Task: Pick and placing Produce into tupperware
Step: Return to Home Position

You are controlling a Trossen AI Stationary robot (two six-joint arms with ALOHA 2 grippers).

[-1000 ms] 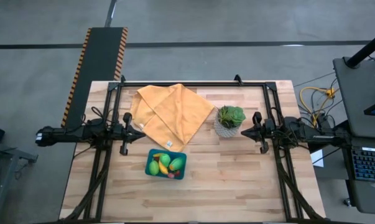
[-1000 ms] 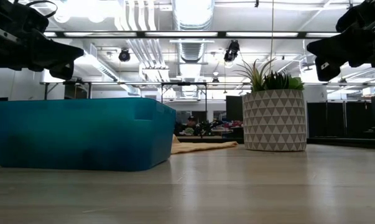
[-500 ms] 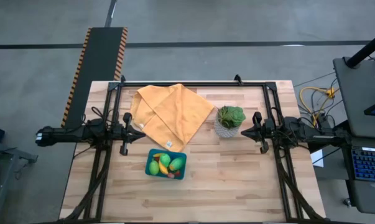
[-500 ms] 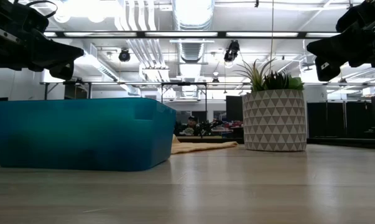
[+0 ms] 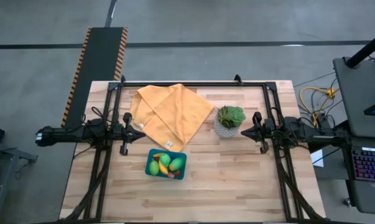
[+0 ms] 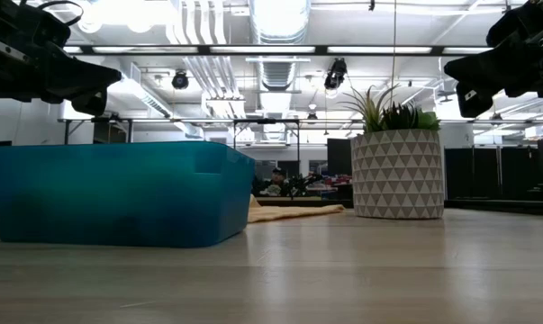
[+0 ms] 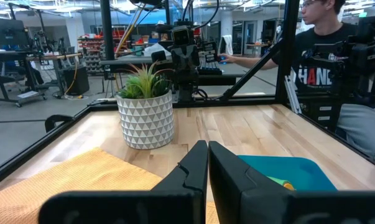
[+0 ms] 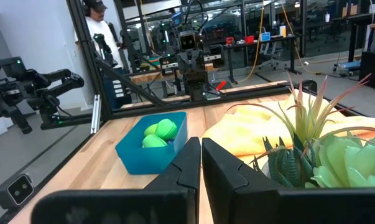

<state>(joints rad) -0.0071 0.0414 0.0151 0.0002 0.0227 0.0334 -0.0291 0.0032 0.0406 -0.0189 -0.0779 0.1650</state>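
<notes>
Tupperware (image 6: 118, 193) (filled) nearer left end effector (image 5: 139, 129)

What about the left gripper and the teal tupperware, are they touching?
Apart. The low view shows the left gripper hanging clear above the rim of the tupperware; the high view shows bare table between them.

A robotics lab: exposed ceiling ducts (image 6: 279, 65), cluttered workbenches (image 7: 32, 56), cables (image 5: 312, 94) and a concrete floor (image 5: 237, 22).

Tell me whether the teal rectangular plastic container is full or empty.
Not empty: the teal container holds green, yellow and red toy produce, seen from above.
</notes>
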